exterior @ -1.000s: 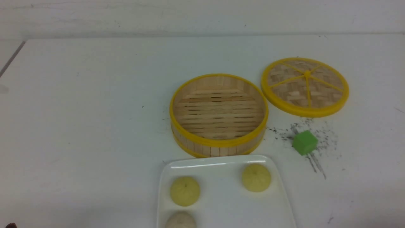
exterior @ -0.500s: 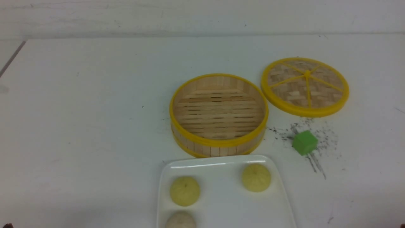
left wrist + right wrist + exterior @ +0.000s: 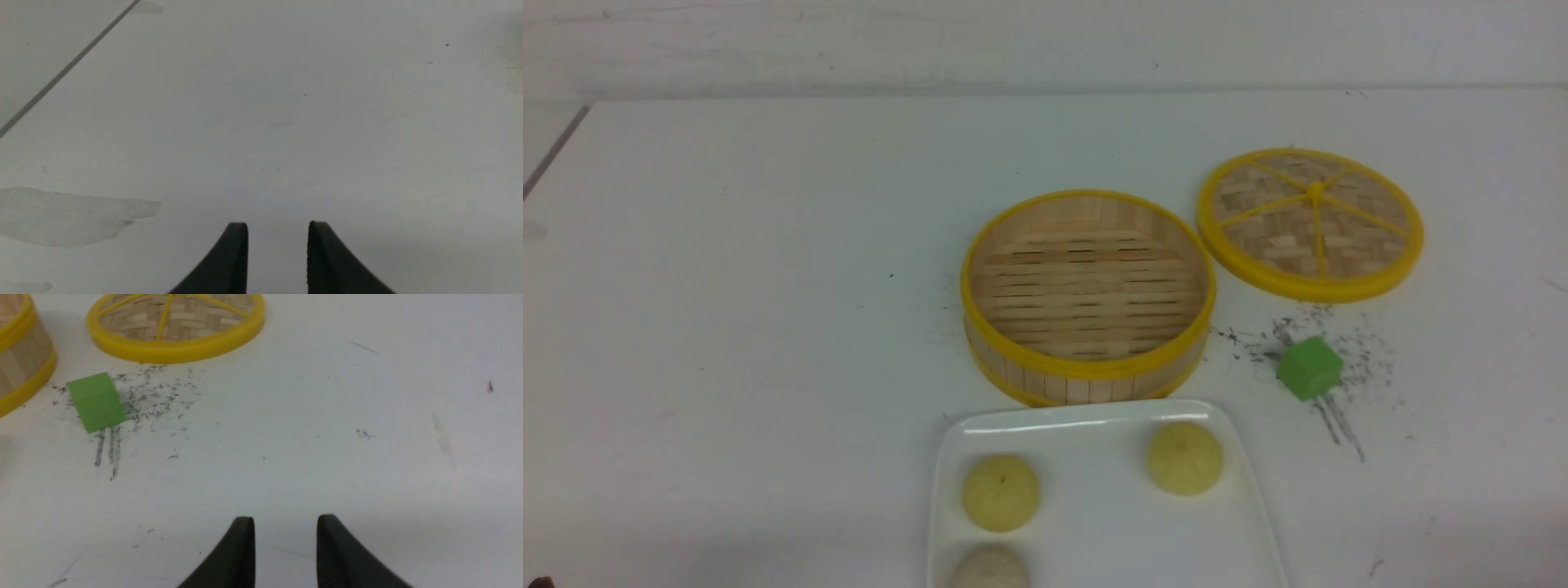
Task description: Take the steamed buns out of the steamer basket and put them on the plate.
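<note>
- Since the earlier front view, only a small dark shape at the bottom left corner has been shifting slightly; the buns, basket, plate, lid and cube are sitting where they were.
- The three buns are lying on the plate: a pale yellow bun at its left, a second yellow bun toward its right, and an off-white bun just below the first, cut by the picture's edge.
- The basket is standing just beyond the plate's far rim, with nothing on its slatted floor.
- The lid is lying flat to the right of the basket, close but apart from it.
- The green cube is resting nearer than the lid, among dark scuffs on the table.
- The left gripper is hanging over bare table, its jaws standing apart and pinching nothing.
- The right gripper is hovering over bare table, well apart from the cube, its jaws likewise spread with nothing between them.
</note>
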### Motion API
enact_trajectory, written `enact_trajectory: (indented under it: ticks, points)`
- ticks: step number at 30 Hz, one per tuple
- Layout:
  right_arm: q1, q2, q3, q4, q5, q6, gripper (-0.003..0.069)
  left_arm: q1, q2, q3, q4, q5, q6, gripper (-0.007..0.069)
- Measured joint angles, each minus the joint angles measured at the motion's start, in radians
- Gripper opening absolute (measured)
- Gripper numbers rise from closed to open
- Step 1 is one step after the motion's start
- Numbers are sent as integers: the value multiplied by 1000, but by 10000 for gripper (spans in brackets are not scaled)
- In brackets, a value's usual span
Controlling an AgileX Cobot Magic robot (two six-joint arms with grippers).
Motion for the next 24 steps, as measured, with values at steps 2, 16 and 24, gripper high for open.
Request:
enact_trajectory:
  ticks: [2, 16, 24]
  points:
    - [-1, 0, 0, 9, -1, 8, 239, 0, 0, 0, 0, 0, 0, 241]
    - [49, 0, 0, 19, -1, 32, 239, 0, 0, 0, 2, 1, 0, 241]
    - [49, 0, 0, 19, -1, 32, 239, 0, 0, 0, 3, 1, 0, 241]
